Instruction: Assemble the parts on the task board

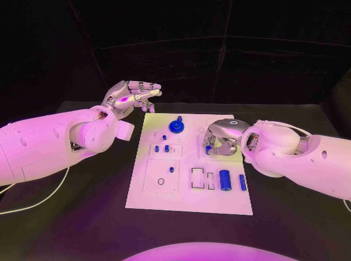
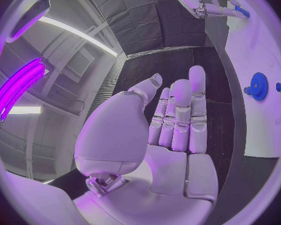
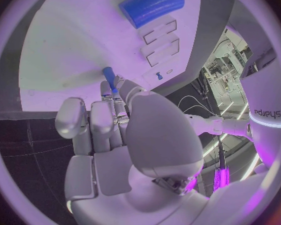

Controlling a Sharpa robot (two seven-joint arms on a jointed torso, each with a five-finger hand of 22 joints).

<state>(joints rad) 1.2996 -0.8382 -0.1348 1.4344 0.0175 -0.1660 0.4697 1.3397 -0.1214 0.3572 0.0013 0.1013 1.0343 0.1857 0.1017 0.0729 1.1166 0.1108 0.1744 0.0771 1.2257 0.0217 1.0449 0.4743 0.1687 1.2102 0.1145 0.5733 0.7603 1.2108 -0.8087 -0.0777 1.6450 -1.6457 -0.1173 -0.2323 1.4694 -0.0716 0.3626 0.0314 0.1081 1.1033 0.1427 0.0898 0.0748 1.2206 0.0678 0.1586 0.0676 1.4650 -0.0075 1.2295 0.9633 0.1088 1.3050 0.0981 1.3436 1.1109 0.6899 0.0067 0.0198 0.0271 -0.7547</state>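
A: We are looking down at the flat white rectangular task board (image 1: 189,201) lying in the middle of the black table (image 1: 301,228). The robot's left silver hand (image 1: 130,97) is hovering off the board's far left corner, above the table, and we are seeing its fingers straight and side by side in the left wrist view (image 2: 178,117), with nothing in them.

B: And the right silver hand (image 1: 222,138)? We are seeing it over the right half of the board, bent down toward it.

A: It is pinching a small slim blue peg (image 3: 109,77) at its fingertips (image 3: 115,92), the peg's free end pointing at the white surface; we cannot tell if the end is touching.

B: On the board we are also noting a round blue toothed gear (image 1: 176,126) near the far edge, two small blue pins (image 1: 161,148) standing in a recessed block at mid-left, and a thick blue ribbed cylinder (image 1: 225,180) lying beside a thinner blue rod (image 1: 242,182) at the near right.

A: The cylinder is also showing in the right wrist view (image 3: 152,6), next to two rectangular slots.
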